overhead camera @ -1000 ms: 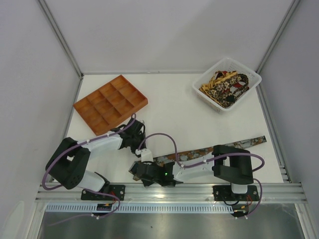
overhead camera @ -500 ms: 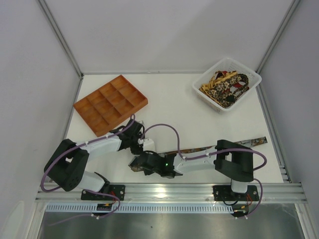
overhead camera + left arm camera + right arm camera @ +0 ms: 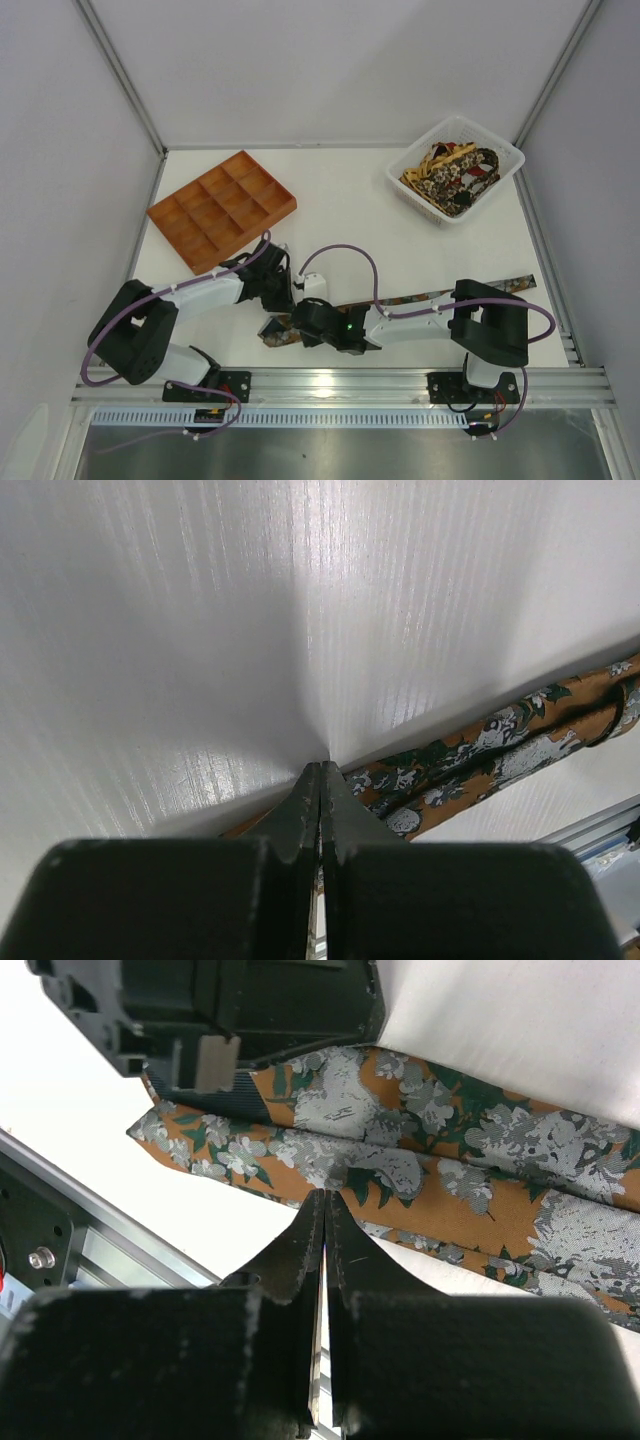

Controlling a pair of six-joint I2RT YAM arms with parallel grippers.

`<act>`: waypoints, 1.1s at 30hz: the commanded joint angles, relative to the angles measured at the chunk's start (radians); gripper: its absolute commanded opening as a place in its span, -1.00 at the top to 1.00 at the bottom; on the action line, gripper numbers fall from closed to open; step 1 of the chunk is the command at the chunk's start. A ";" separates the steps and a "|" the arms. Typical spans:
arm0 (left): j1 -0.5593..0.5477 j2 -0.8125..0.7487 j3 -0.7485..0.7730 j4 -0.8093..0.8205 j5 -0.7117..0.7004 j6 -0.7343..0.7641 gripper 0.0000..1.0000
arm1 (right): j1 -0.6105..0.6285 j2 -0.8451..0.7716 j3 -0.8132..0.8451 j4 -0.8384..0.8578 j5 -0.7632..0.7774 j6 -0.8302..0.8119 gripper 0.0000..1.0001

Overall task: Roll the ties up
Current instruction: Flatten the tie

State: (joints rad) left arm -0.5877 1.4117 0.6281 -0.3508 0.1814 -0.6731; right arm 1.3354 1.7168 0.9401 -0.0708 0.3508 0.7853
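The tie (image 3: 500, 285) lies left-to-right, pointed end leftward; left gripper (image 3: 320, 770) and right gripper (image 3: 325, 1200) both pinched together.

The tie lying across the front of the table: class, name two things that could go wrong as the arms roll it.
1. Both sets of jaws are shut and crowded together at the wide end of the tie, so they might knock each other.
2. That pointed end lies close to the metal rail at the near edge; a push could slide it off.
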 commanded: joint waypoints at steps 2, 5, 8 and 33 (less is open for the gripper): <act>-0.001 0.016 -0.053 -0.125 -0.053 0.017 0.99 | -0.001 0.003 -0.011 0.045 0.014 0.025 1.00; -0.001 0.020 -0.053 -0.123 -0.049 0.017 0.99 | 0.001 0.010 -0.012 0.051 0.008 0.026 1.00; -0.001 0.015 -0.057 -0.119 -0.039 0.010 0.99 | -0.001 0.030 -0.012 0.058 0.004 0.026 1.00; -0.001 -0.111 0.053 -0.252 -0.192 0.015 0.82 | -0.082 -0.152 0.014 -0.122 0.043 0.017 1.00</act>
State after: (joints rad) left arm -0.5888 1.3418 0.6155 -0.4622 0.1047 -0.6811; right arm 1.2713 1.7069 0.9520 -0.0967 0.3290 0.7910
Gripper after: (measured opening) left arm 0.073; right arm 0.009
